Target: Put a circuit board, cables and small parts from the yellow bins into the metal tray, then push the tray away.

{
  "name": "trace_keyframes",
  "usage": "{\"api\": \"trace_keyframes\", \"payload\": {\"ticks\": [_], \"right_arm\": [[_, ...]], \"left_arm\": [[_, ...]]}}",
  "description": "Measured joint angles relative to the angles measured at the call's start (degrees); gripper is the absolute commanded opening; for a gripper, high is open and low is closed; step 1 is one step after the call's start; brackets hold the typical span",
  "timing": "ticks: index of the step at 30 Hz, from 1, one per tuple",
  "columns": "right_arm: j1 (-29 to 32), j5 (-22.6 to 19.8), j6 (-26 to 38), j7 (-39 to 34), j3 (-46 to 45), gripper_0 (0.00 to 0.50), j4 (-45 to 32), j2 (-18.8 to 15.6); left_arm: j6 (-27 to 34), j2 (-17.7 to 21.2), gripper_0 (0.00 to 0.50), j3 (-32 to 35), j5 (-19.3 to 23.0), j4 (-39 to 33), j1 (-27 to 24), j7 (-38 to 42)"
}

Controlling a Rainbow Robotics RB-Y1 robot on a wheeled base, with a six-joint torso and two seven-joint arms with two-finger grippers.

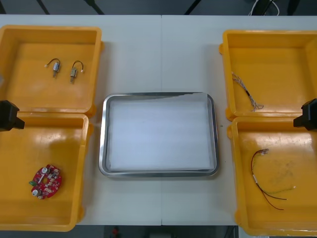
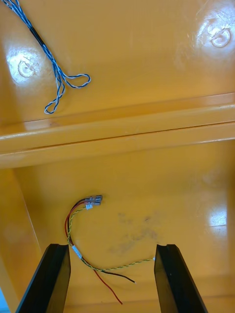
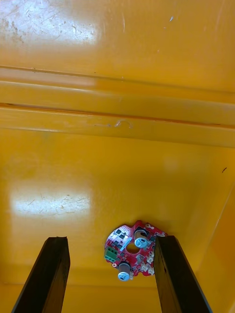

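Pale tabletop (image 1: 163, 54) carries your four yellow plastic bins (image 1: 49, 29), two per side, with the shiny rectangular metal tray (image 1: 102, 134), white inside, between them. Your left gripper (image 3: 110, 239) hovers, fingers apart, over the round red circuit board (image 3: 132, 249) in the near left bin. Your right gripper (image 2: 111, 247), likewise spread, hangs over the red and yellow cable (image 2: 92, 200) in the near right bin. Far right bin: twisted blue and white cable (image 2: 51, 61); far left: two small metal parts (image 1: 55, 66).

Bright, even light falls from above; white glare spots the yellow bins (image 3: 54, 205), and the metal tray (image 1: 103, 139) gleams.
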Motion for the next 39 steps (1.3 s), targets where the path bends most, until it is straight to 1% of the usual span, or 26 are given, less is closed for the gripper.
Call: {"api": "trace_keyframes", "payload": {"ticks": [39], "right_arm": [[0.0, 0.0, 0.0, 0.0, 0.0, 0.5, 0.0, 0.0]], "left_arm": [[0.0, 0.0, 0.5, 0.0, 0.0, 0.0, 0.0, 0.0]]}}
